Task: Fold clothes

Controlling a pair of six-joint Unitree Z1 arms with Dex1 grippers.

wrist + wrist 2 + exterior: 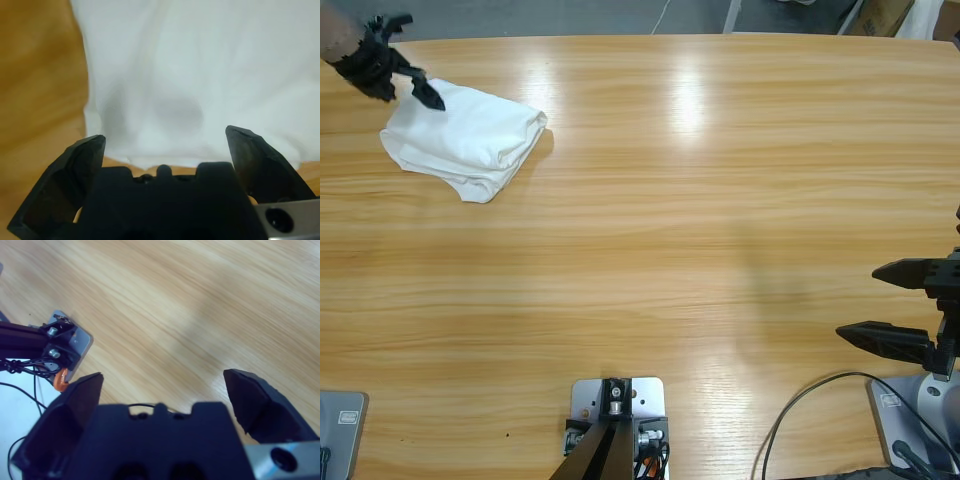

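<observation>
T-shirt [470,140]: white, folded bundle, far-left table corner; soft, light, limp; grasp at edge. Left gripper [405,80] wide, empty, at it. Right gripper [905,310] wide, empty, near right edge.

White T-shirt [200,75] on wooden table [35,75], just beyond the wide-apart left gripper [165,142].

Long wooden table [700,250] with glossy light glare, grey floor [570,18] beyond, cardboard box [880,14] at far edge

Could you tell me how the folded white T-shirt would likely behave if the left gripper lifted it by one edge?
The T-shirt looks soft and rumpled, so it would probably droop and unfold. On the smooth wooden table it may slide. The left gripper stands open at its edge.
</observation>
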